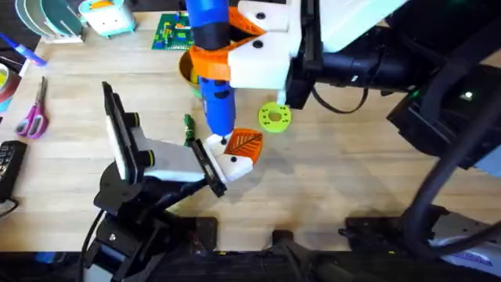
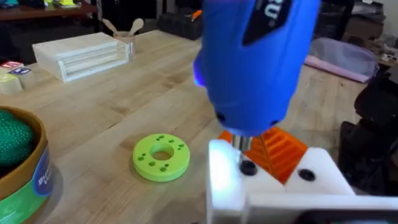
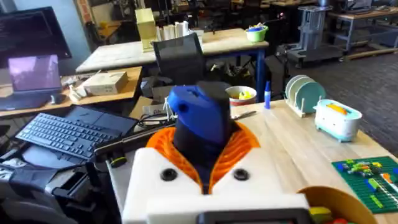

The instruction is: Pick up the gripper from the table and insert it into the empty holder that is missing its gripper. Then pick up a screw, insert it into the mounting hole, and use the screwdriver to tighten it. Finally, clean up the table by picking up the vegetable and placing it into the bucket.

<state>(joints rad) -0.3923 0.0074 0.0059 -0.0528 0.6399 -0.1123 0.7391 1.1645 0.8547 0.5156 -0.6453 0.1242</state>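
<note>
- Far left of the counter [image 1: 70,149], pale butcher-block with plank seams: pink-handled scissors [image 1: 33,117] lying flat, well apart from the work.
- Left arm lies low over the counter from the lower left, black links with white plastic shells. Its claw [image 1: 235,157] carries the holder [image 1: 239,164], a white wedge-shaped block, with the gripper [image 1: 244,142], orange and ribbed, seated on it. Cannot tell whether this claw's fingers are apart or together.
- In the left wrist view the white block [image 2: 273,183] shows two dark round holes on its smooth face; the orange ribbed wedge [image 2: 283,152] rises just behind it.
- Screwdriver [image 1: 211,63]: thick, glossy blue handle, standing nearly upright, its thin metal tip [image 2: 241,149] down at the white block beside one dark hole.
- Right claw [image 1: 235,59], white fingers with orange ribbed pads, is clamped around the blue handle from both sides; the right wrist view shows the rounded handle top [image 3: 199,121] between the orange pads [image 3: 239,146].
- Bucket [image 1: 188,69]: round, yellow rim, mostly hidden behind the screwdriver; from the left wrist view, a green band and a knobbly green piece inside [image 2: 15,140].
- Just right of the tool: flat bright-green disc [image 1: 274,117] with small holes and a centre bore, resting on the wood, near the holder but not touching.
</note>
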